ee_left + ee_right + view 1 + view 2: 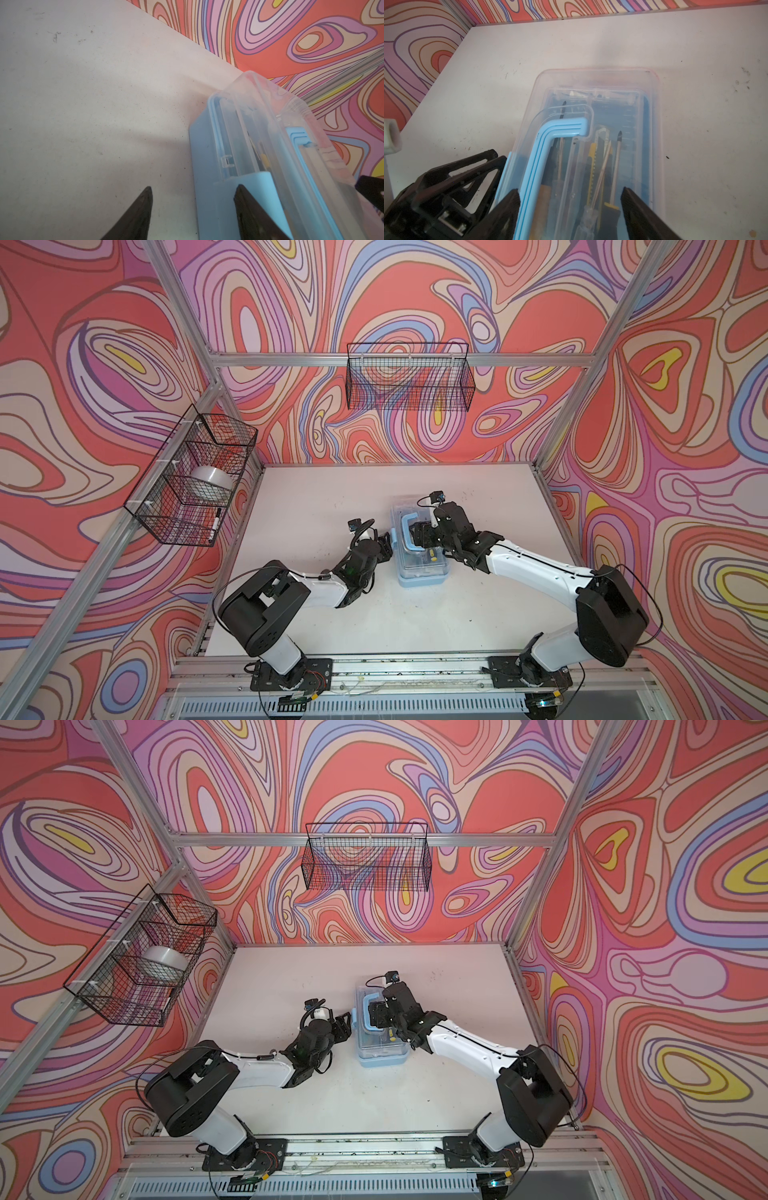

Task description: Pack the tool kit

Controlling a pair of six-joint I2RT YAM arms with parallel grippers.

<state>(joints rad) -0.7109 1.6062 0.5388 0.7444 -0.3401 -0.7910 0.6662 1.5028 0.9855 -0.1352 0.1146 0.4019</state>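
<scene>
One tool box (420,572) sits on the white table (311,497), a little right of centre, between the two arms. It has a light-blue base and a clear lid, and the lid is down. Its single blue handle (411,515) lies flat on the lid.

The left gripper (386,539) is at the box's left long side with its jaws apart and nothing clamped. In the left wrist view one fingertip stands over bare table and the other is right at the one blue latch (264,187) seen there. Whether it presses the latch I cannot tell.

The right gripper (570,195) hangs over the lid, spread wide and holding nothing — one finger is just beside the handle, the other is over the clear plastic.

Through the lid the right wrist view shows three screwdrivers and one yellow-and-black utility knife (593,164). Anything beyond those is too blurred to count.

Two black wire baskets hang on the walls. The back basket (409,377) holds nothing I can make out, while the left basket (166,506) holds one pale roll (210,483) and one marker (216,522).
</scene>
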